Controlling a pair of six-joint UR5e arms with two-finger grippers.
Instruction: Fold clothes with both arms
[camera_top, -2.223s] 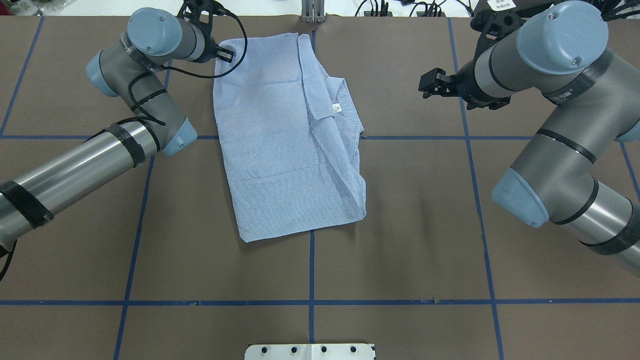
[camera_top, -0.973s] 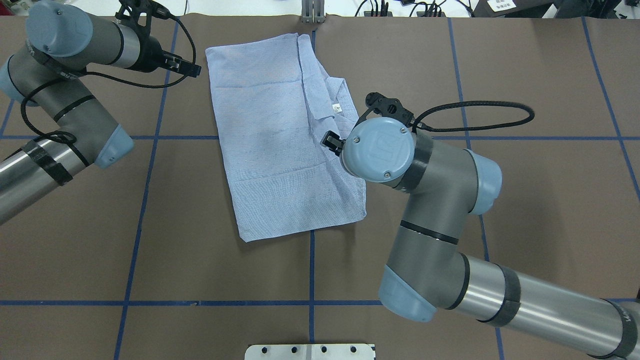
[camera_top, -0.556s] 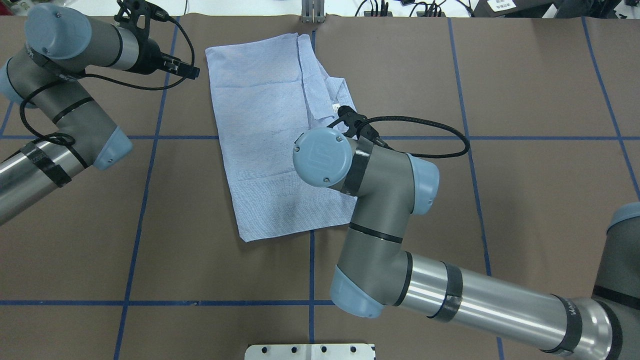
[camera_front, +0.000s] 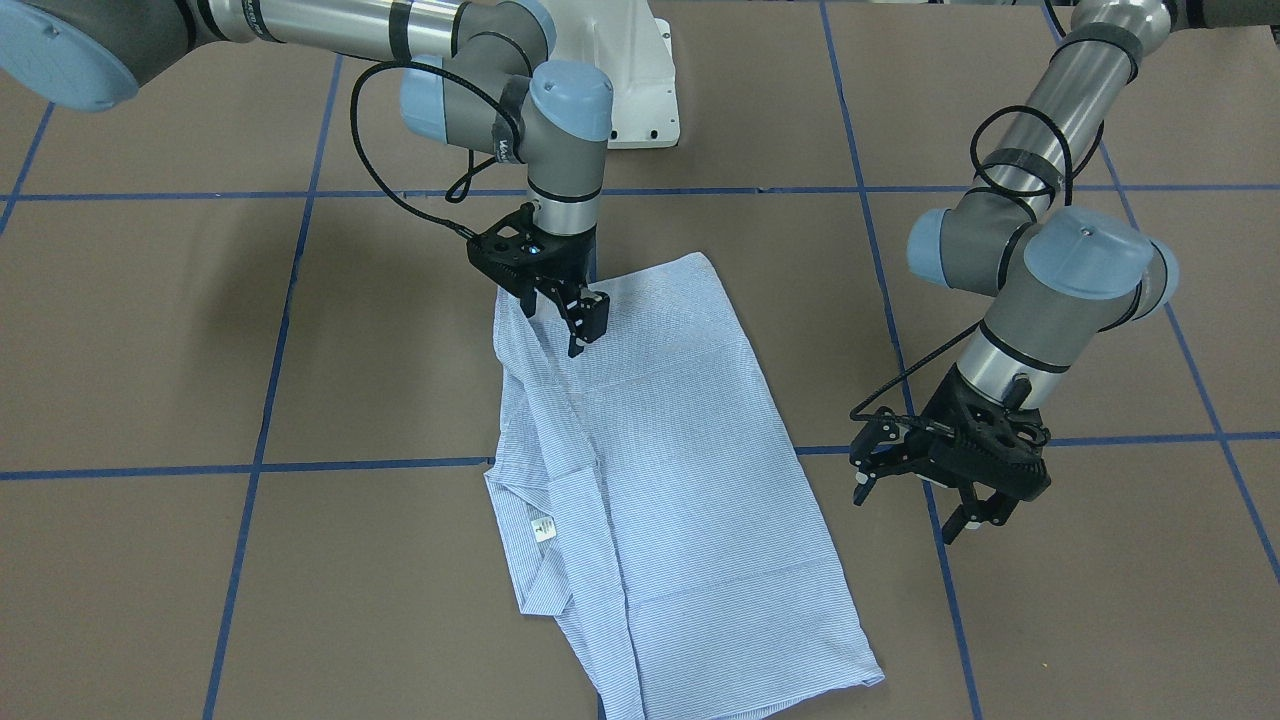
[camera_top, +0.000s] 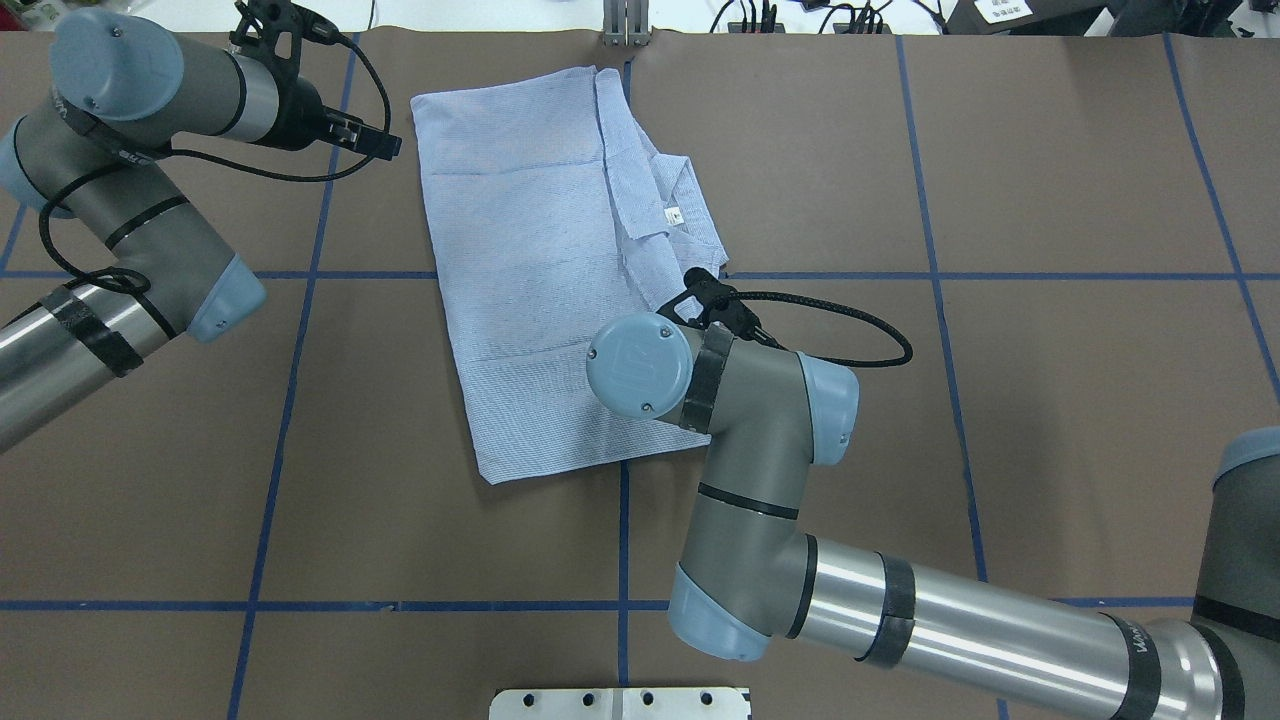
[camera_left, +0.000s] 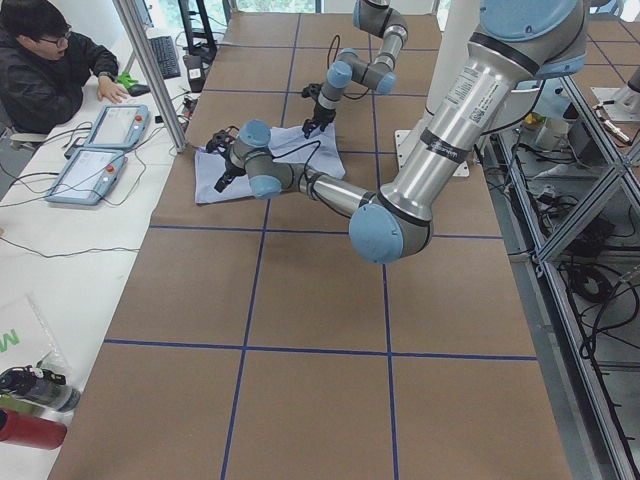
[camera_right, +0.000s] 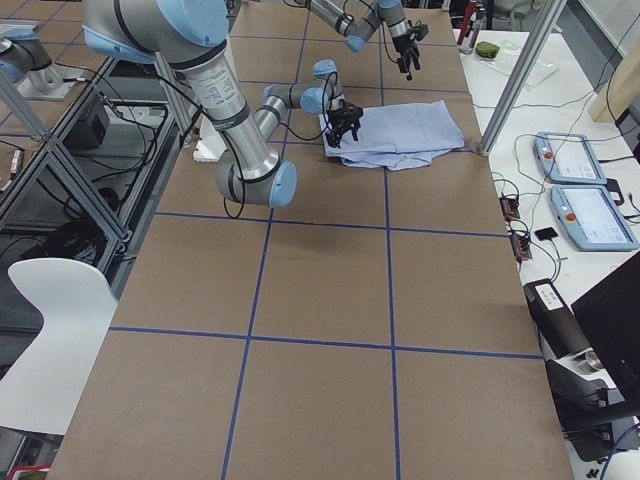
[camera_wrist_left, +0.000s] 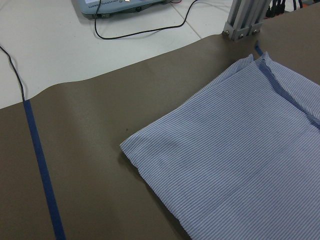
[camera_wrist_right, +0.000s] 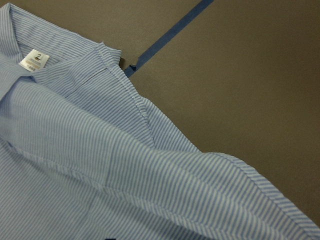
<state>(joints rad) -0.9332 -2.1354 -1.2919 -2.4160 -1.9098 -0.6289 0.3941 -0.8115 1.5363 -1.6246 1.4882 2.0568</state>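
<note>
- Specimen: shirt (camera_top: 530, 260), light blue with fine white stripes, lies flat on the far middle of the table. It is folded lengthwise into a long, narrow panel with soft cross creases. The collar (camera_top: 665, 185) and small white neck label (camera_top: 673, 214) sit along the edge toward the robot's right.
- Claw 1: right gripper (camera_front: 558, 318) has its jaws parted and is not clamped on cloth. It points down over the shirt's collar-side edge, at the end nearest the robot. The fingertips are at fabric level, but I cannot tell whether they touch.
- Claw 2: left gripper (camera_front: 915, 500) has its jaws spread wide with nothing between them. It hovers over bare table just beside the shirt's opposite long edge, toward the far end, clear of the cloth.
- Pose: right arm (camera_top: 760, 430) reaches in from the right with the elbow bent and the wrist upright over the shirt, a black cable looping off it. The left arm (camera_top: 150, 220) is folded back with its wrist angled toward the shirt.
- Surface: table (camera_top: 1050, 150) has a matte brown paper cover with a blue tape grid (camera_top: 622, 540).
- Surroundings: person (camera_left: 45, 70) sits at a white side bench with two control pendants (camera_left: 95, 150).
</note>
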